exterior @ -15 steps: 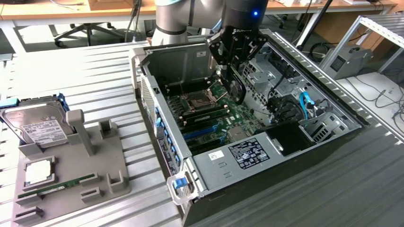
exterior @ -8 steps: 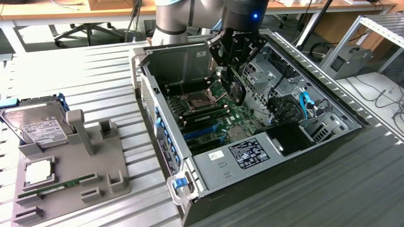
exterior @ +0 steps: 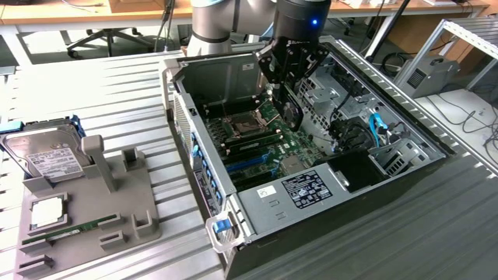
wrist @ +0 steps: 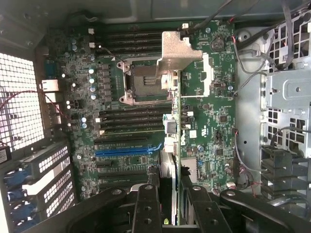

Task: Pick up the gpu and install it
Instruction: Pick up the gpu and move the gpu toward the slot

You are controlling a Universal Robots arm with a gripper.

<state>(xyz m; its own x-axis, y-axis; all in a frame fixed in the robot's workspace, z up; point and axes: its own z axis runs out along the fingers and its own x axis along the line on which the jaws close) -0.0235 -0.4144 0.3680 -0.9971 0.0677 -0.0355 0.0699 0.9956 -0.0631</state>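
My gripper (exterior: 286, 86) hangs inside the open computer case (exterior: 233, 201), above the green motherboard (exterior: 269, 149). It is shut on the gpu (exterior: 293, 114), a thin black card held on edge and pointing down toward the board. In the wrist view the gpu (wrist: 167, 165) appears edge-on between the two black fingers (wrist: 146, 208), and its silver end bracket (wrist: 177, 53) sticks out over the CPU socket (wrist: 141, 82). The card is above the board and sits in no slot. A blue expansion slot (wrist: 129, 151) lies beside the card's line.
A grey fixture tray (exterior: 132, 192) on the exterior view's left holds a silver hard drive (exterior: 51, 160), a CPU (exterior: 46, 213) and a green RAM stick (exterior: 70, 232). Case walls, a drive cage (wrist: 286, 102) and loose cables (exterior: 377, 128) hem in the board.
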